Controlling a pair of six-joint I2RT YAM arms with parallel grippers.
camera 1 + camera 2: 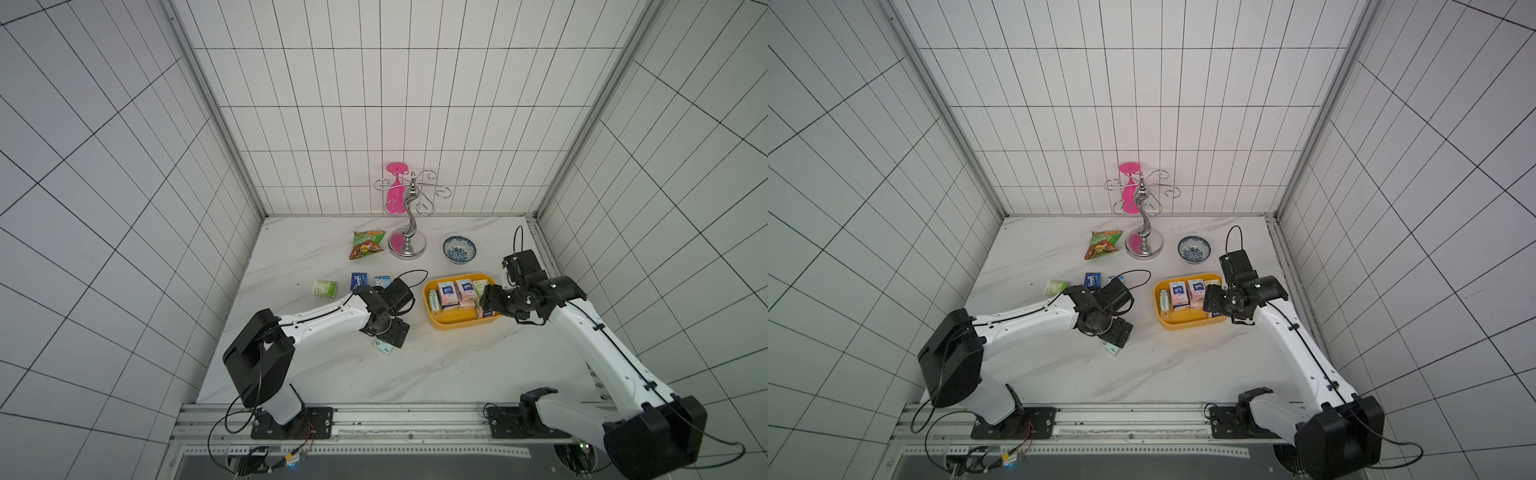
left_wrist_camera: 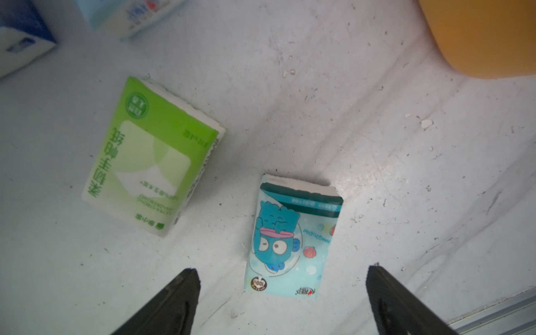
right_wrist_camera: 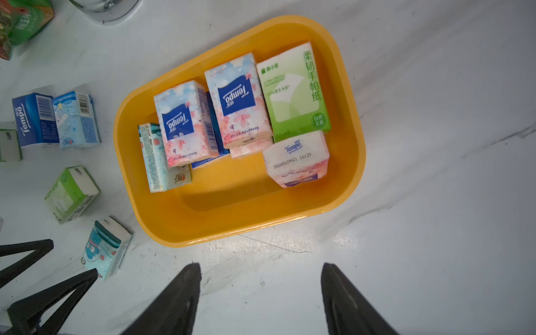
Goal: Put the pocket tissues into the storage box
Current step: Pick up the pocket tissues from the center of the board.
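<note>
Packet of teal-wrapped tissues (image 2: 293,237) lies untouched between tips of the spread left claw (image 2: 282,268).

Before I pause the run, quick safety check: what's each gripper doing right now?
Left gripper: open, holding nothing, a teal tissue packet below it.
Right gripper: open, holding nothing, beside the yellow box.

Twin overhead views share the whole table (image 1: 415,374); wrist cameras look down close.

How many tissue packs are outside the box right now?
5, all on the table: green pack, dark blue pack and light blue pack in a row; second green pack and teal pack by the open left gripper. More may be hidden.
</note>
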